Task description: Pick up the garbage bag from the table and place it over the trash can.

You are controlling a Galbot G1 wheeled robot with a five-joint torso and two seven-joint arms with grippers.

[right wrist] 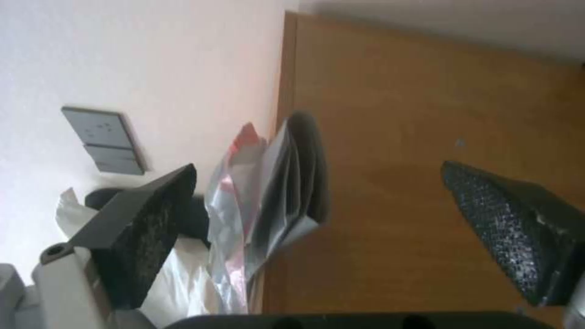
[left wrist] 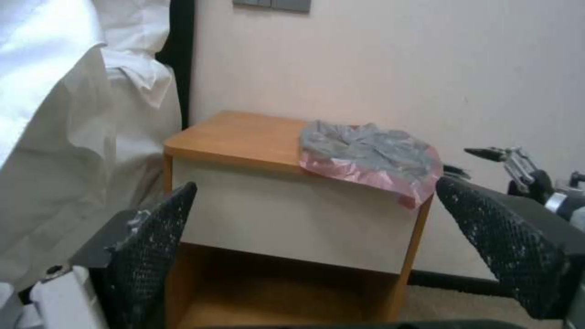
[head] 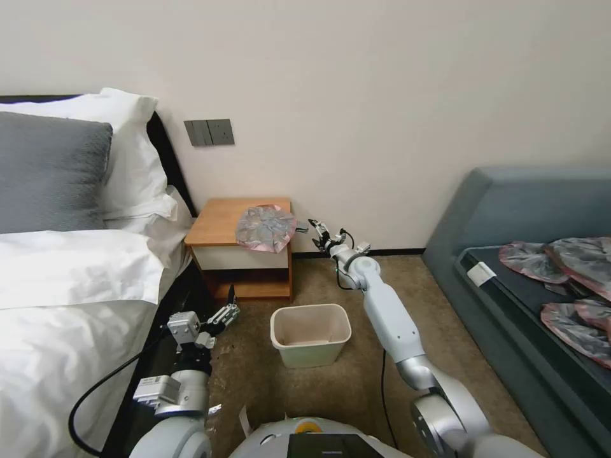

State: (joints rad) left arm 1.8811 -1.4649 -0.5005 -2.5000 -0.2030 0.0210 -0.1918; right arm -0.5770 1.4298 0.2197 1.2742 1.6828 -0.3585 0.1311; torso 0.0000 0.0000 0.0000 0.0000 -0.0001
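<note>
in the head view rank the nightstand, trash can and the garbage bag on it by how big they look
1. Nightstand, largest.
2. Trash can, though it stands nearer the camera.
3. Garbage bag, smallest, lying flat on the nightstand's top, partly overhanging.

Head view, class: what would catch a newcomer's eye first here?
The crumpled garbage bag on the table, overhanging its right front corner, stands out first. The right end effector is open just beside that corner, level with the bag. On the carpet in front stands the trash can, with the open left end effector low to its left.
</note>
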